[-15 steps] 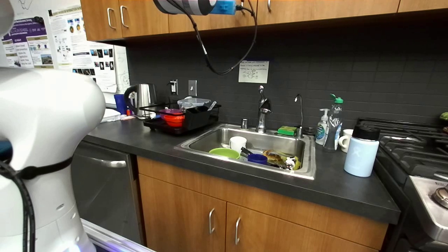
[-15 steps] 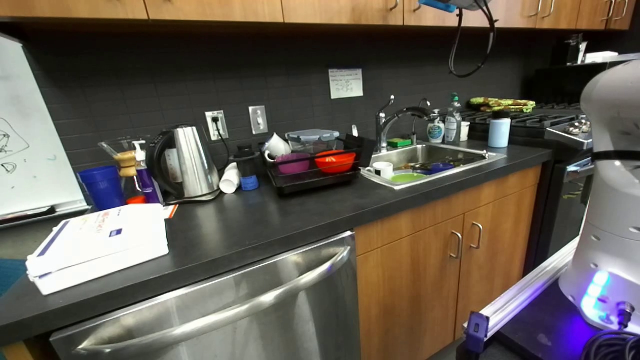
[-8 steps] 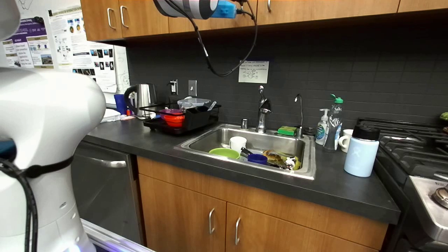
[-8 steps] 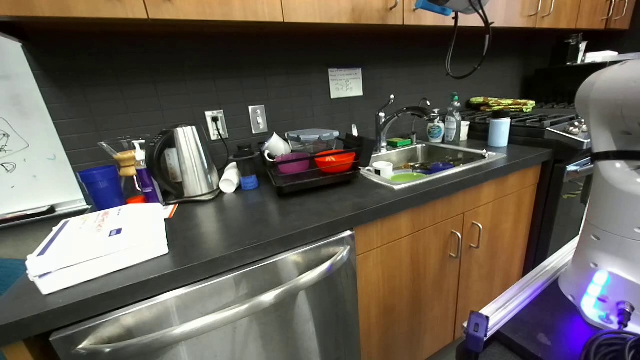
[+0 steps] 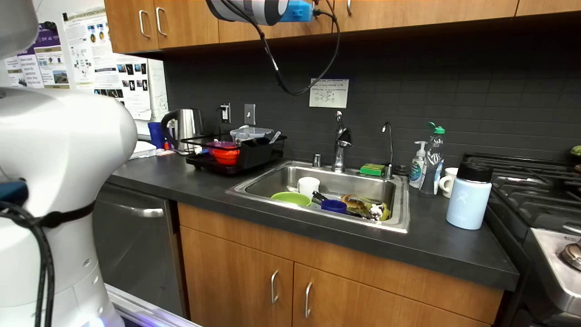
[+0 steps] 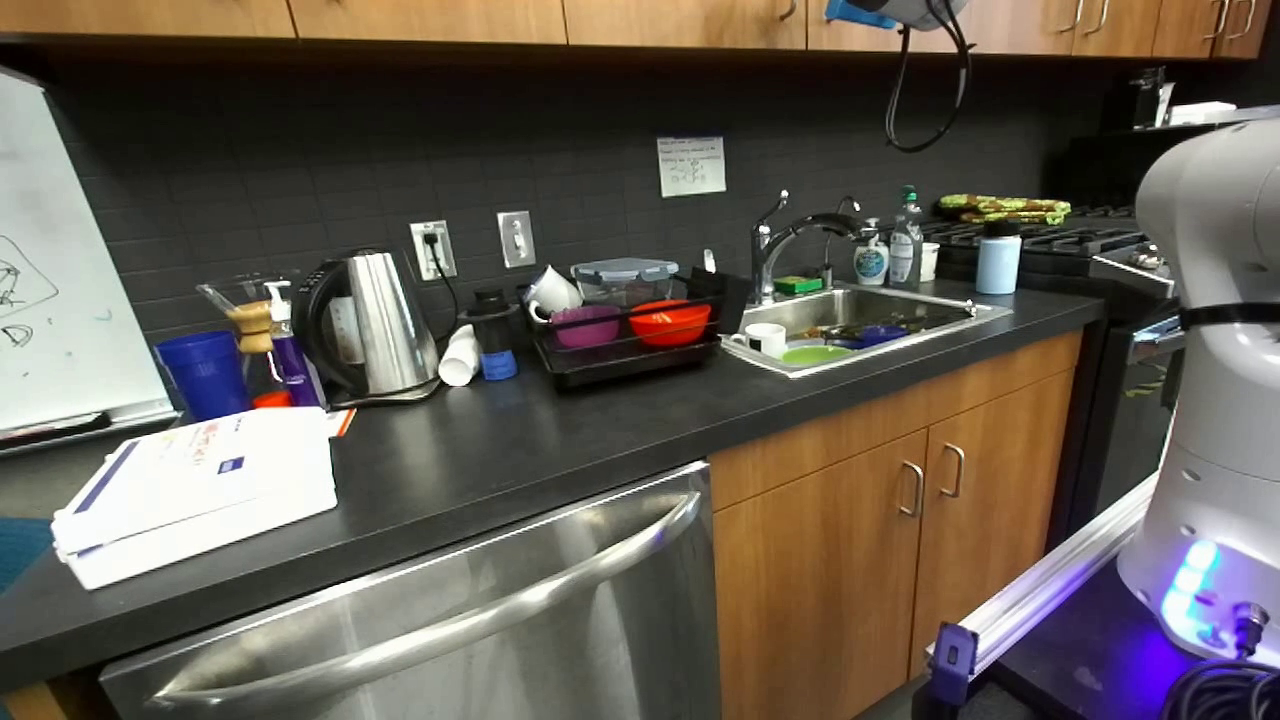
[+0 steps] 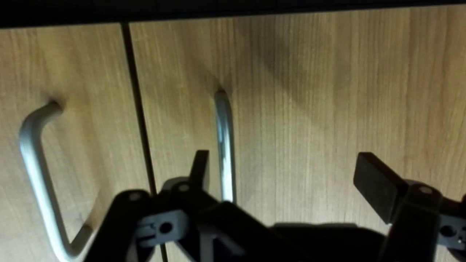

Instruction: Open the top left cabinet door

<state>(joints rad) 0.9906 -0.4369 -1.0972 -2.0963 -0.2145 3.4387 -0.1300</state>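
Note:
The top left cabinet door (image 7: 320,91) is flat honey-brown wood and fills most of the wrist view; it lies flush with its neighbour. In both exterior views its lower part (image 5: 268,32) (image 6: 690,22) shows at the top. Its vertical silver bar handle (image 7: 225,145) appears between the spread fingers of my gripper (image 7: 284,160), much closer to the left finger. That finger seems apart from the bar, whose lower end is hidden behind the gripper. Whether the fingertips reach the bar's depth I cannot tell. The exterior views cut off the fingers.
The neighbouring door carries a similar handle (image 7: 40,174), left of my gripper in the wrist view. A looped black cable (image 5: 333,50) hangs from the arm over the sink (image 5: 404,218). A faucet (image 5: 339,145) and dish rack (image 6: 620,370) stand below.
The arm's end, with its blue part and hanging cable, has moved a short way toward the wall cabinets. The doors have not moved.

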